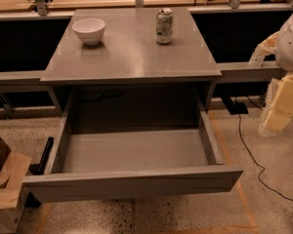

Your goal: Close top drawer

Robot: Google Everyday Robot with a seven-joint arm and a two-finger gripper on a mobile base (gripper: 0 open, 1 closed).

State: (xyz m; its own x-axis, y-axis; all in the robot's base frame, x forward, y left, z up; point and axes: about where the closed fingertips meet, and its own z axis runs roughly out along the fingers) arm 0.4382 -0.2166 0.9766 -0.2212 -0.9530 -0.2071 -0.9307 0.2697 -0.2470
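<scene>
The wide, shallow matte-grey top drawer [132, 155] is pulled way out from under the grey tabletop [132, 52] holding a white bowl [89, 30] and a drink can [164, 26], while the pale yellowish gripper [282, 104] hangs off to its right, fully open.

One raised view, facing the cabinet head-on from its drawer side.

The camera looks down and forward from in front of the grey surface [132, 57]. It is near enough that the back edge sits close to the top of the frame, with both front corners in view. The open top drawer [136, 182] reaches toward the lens (its front panel crosses most of the lower frame), and the claw [279, 106] hangs at the right margin, beyond the front right corner.
</scene>
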